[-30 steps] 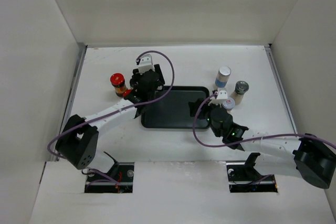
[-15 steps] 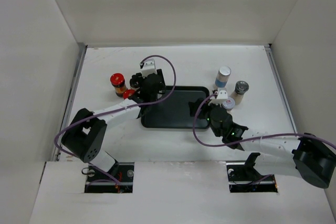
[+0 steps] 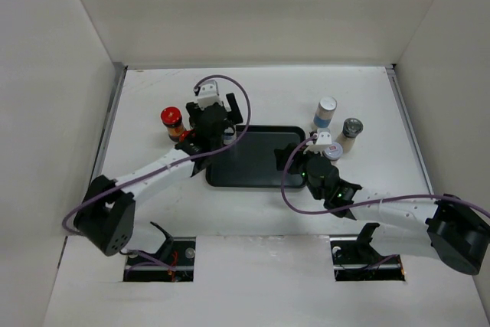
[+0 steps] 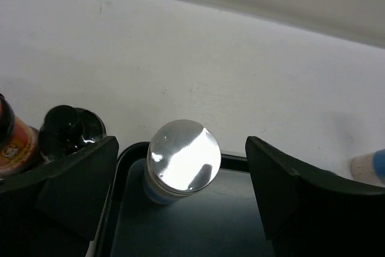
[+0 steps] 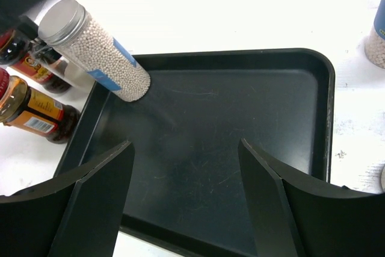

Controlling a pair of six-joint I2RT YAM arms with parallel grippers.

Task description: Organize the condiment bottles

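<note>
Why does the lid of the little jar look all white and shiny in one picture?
Left wrist view: the jar has a metal lid that mirrors the light above, so glare wipes out its detail. Right wrist view: that jar looks sharp, its lid plain grey with no glare. Top view: even light, only faint shadows.

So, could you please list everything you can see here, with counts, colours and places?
tray: one, black, in the middle.
silver-capped jar: one, white beads, blue label, tray's far-left corner.
red-capped jars: two, just left of the tray.
black-capped jar: one, beside them.
blue-labelled bottle: one, silver cap, right of the tray.
grey-topped shaker and white-lidded jar: one each, right of the tray, one partly hidden.
left gripper: black, open, astride the silver-capped jar.
right gripper: black, open, over the tray's right end.
</note>
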